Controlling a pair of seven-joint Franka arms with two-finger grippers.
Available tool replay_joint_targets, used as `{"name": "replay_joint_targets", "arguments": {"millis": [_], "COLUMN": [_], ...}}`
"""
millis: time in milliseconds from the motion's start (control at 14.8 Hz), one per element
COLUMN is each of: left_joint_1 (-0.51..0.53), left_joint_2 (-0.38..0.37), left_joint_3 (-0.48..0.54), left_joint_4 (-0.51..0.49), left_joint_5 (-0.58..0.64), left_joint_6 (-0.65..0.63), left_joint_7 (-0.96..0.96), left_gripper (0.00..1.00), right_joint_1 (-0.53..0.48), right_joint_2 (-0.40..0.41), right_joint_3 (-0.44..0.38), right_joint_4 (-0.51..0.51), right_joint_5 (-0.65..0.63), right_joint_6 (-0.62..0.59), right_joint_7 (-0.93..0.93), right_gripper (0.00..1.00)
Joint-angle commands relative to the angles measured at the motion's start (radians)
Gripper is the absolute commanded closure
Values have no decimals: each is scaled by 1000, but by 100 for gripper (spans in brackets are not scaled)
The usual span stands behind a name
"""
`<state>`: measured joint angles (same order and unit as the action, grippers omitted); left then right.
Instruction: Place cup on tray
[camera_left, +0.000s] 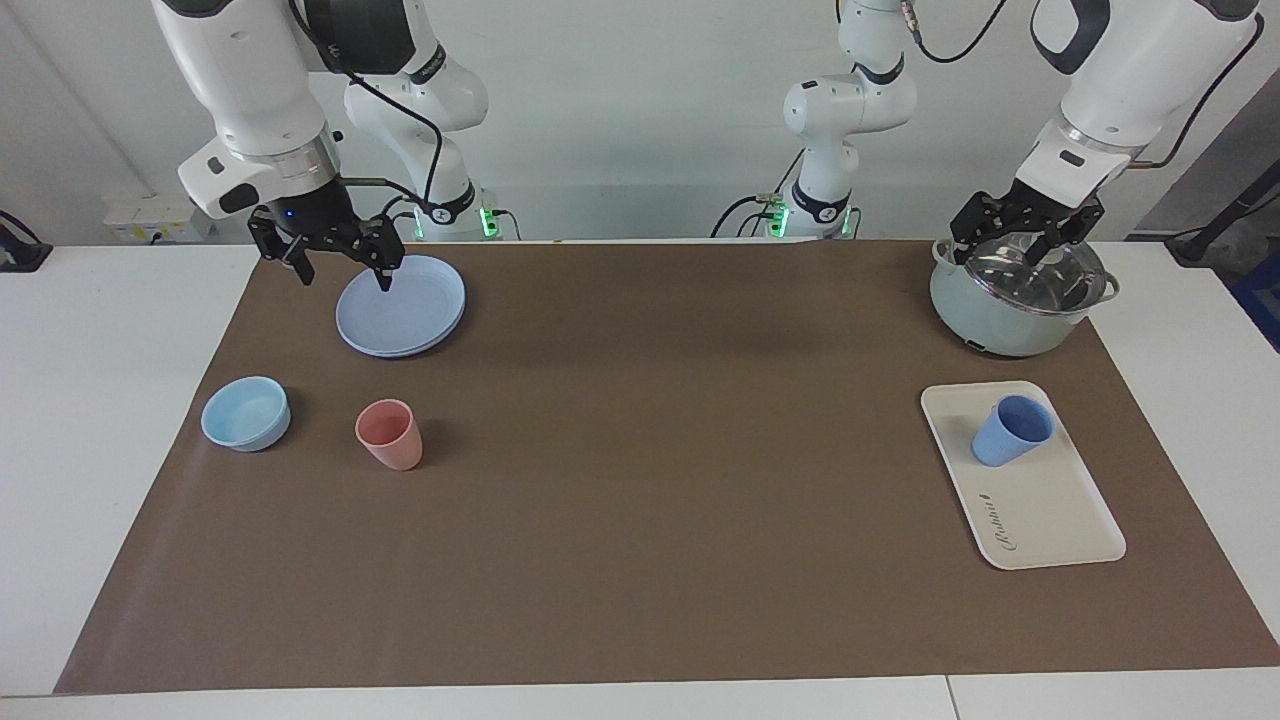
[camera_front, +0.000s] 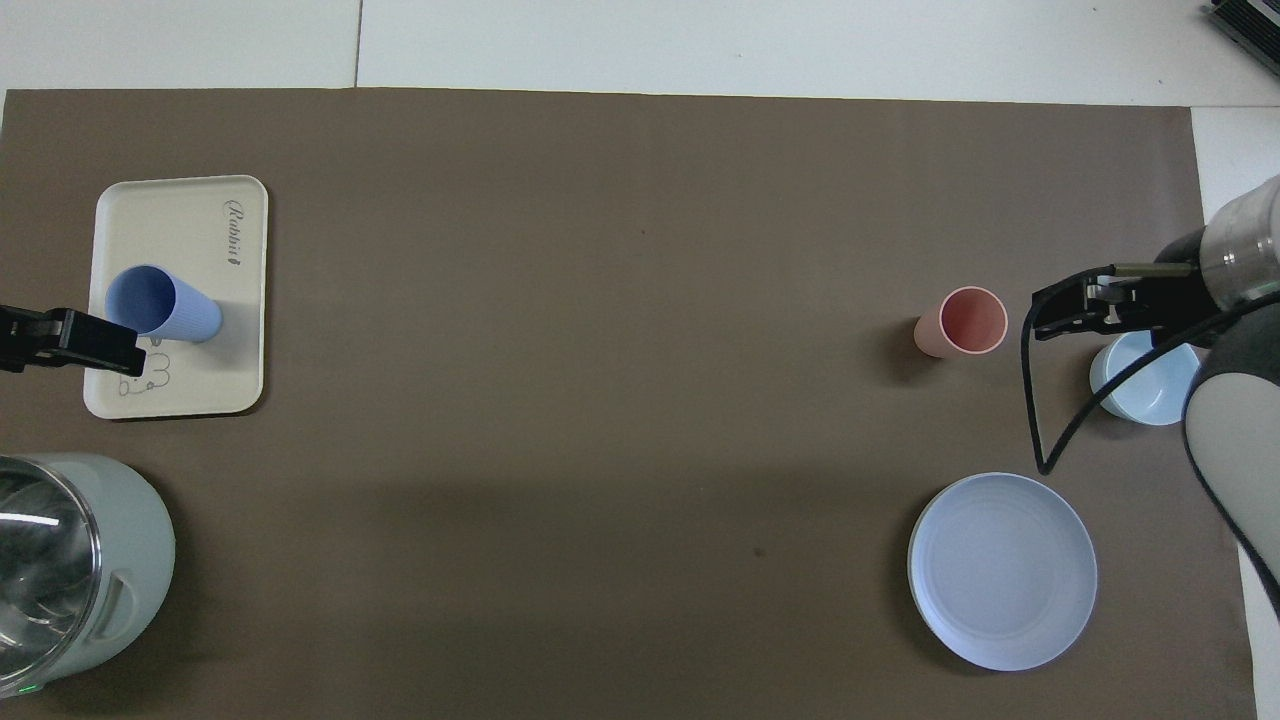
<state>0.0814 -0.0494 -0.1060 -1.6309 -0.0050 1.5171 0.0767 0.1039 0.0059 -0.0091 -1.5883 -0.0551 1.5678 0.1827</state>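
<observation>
A: Facing view, read from its left edge across. The right gripper (camera_left: 342, 268) is seen raised clear of the round blue plate (camera_left: 401, 305), fingers spread apart, nothing held between them. A light-blue bowl (camera_left: 246, 412) and a pink cup (camera_left: 389, 434) are noted farther from the robots than the plate, both upright on the brown mat (camera_left: 640, 470), the bowl closer to the right arm's end of the table.

B: And toward the left arm's end?

A: The tray (camera_left: 1040, 510) is laid flat on the mat. The blue cup (camera_left: 1011, 430) is found standing on it, mouth up, on the half of the tray nearer to the robots; the dark lettering is on the half farther away. A pale-green pot (camera_left: 1015, 297) with a glass lid is placed nearer to the robots than the tray. The left gripper (camera_left: 1026, 234) is held up over the tray's edge, fingers released and apart, nothing grasped.

B: Overhead view checked?

A: Confirmed. The blue cup (camera_front: 160, 305) is seen fully within the tray (camera_front: 180, 215), a small drawing beside it. The left gripper (camera_front: 95, 345) is seen with its tips over the tray's edge. The right gripper (camera_front: 1075, 305) is seen between the pink cup (camera_front: 965, 322) and the bowl (camera_front: 1140, 385).
</observation>
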Motion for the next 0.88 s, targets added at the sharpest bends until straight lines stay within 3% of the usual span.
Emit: {"name": "replay_joint_targets", "arguments": {"millis": [0, 203, 339, 813], "left_joint_1": [9, 9, 9, 9], "left_joint_2": [-18, -18, -17, -18], "left_joint_3": [-4, -4, -4, -4], "left_joint_4": [-17, -17, -18, -18], "left_joint_5": [-10, -10, -10, -10], "left_joint_6": [-8, -8, -8, -8], "left_joint_7": [8, 8, 8, 8], "left_gripper": [0, 0, 0, 0], "right_joint_1": [-10, -12, -13, -33], "right_joint_2": [6, 5, 8, -26], "right_joint_3": [0, -3, -9, -14], "right_joint_4": [16, 14, 30, 25], "right_joint_5": [-2, -2, 15, 37], "right_joint_6": [-25, -22, 77, -89], "right_joint_7": [-25, -28, -23, -26], "right_gripper": [0, 0, 0, 0]}}
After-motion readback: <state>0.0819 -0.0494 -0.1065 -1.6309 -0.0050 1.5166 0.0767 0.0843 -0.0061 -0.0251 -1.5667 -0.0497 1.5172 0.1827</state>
